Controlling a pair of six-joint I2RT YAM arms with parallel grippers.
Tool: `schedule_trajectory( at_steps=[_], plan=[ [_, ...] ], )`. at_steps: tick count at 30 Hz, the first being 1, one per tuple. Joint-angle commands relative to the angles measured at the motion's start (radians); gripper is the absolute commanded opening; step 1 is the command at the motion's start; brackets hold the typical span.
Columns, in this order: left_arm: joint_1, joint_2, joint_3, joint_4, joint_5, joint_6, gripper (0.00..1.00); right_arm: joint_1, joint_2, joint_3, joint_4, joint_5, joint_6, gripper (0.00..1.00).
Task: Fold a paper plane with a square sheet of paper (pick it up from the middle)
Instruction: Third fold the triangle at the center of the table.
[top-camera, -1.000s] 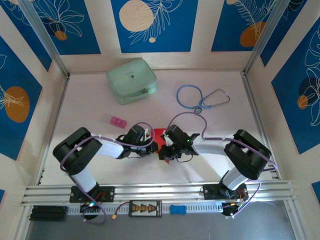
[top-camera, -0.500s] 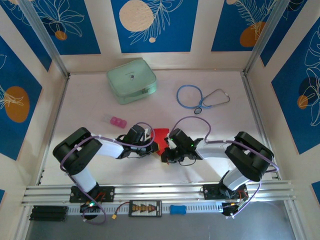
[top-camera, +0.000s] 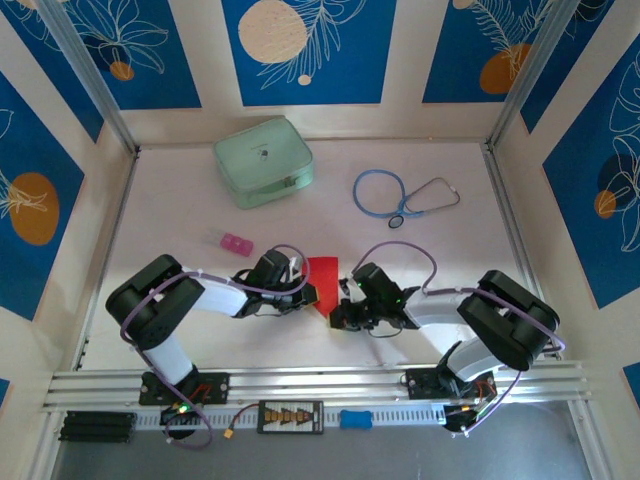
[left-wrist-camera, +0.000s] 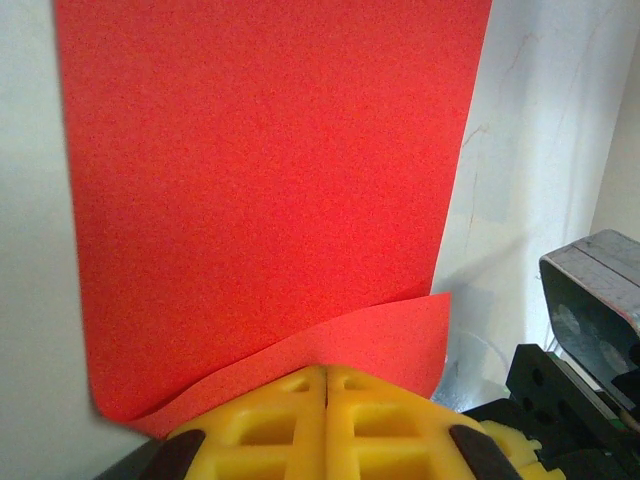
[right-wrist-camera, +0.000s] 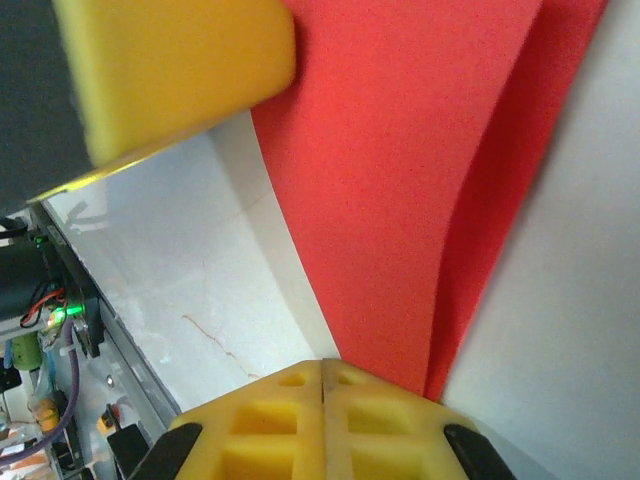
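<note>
White bench (top-camera: 180, 225), blue-patterned walls around: square sheet of paper (top-camera: 322, 270), bright red, partly folded, lying at the middle toward the near edge, between both arms. Left gripper (top-camera: 312, 293): jaws pressed together, tips against the sheet's curled edge. Right gripper (top-camera: 337, 318): jaws likewise closed, tips at a raised fold, no paper seen between either pair; pale green case (top-camera: 263, 162) by the far edge.

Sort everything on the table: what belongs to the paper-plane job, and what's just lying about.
In the job:
- red sheet of paper, partly folded
- left gripper and right gripper, both shut, at its edges

Lying about:
- pale green case
- blue stethoscope
- small pink object
</note>
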Motion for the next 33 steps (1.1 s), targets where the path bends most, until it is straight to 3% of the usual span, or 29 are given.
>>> schedule_trajectory(
  at_steps=[1,9,15,27,33],
  plan=[
    [-0.008,0.044,0.001,-0.055,-0.028,0.024,0.00,-0.016,-0.016,-0.053,-0.069,-0.035,0.022,0.05],
    [-0.008,0.039,0.000,-0.056,-0.031,0.026,0.00,-0.027,-0.100,-0.066,-0.122,-0.066,0.066,0.02],
    [-0.007,0.043,0.000,-0.052,-0.026,0.026,0.00,-0.024,-0.181,0.041,-0.204,-0.052,0.076,0.01],
    [-0.008,0.056,0.007,-0.044,-0.011,0.029,0.00,-0.021,0.085,0.194,-0.186,-0.030,0.061,0.00],
    [-0.007,0.037,0.026,-0.072,-0.006,0.055,0.00,-0.022,0.108,0.069,-0.137,-0.003,0.119,0.00]
  ],
)
